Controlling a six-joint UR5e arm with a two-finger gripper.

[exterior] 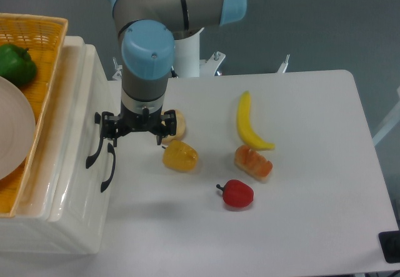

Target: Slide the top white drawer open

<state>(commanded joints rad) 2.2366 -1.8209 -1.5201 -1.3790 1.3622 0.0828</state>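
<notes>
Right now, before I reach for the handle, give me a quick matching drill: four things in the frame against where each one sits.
Things:
1. green pepper
2. banana
3. red pepper
4. top white drawer

Places:
A. nearest the table's front edge, among the food
B. in the yellow basket on top of the cabinet
C. just left of the gripper, its black handle by the fingers
D. on the table, right of the arm, above the orange pastry

Pairs: 1-B, 2-D, 3-A, 4-C
</notes>
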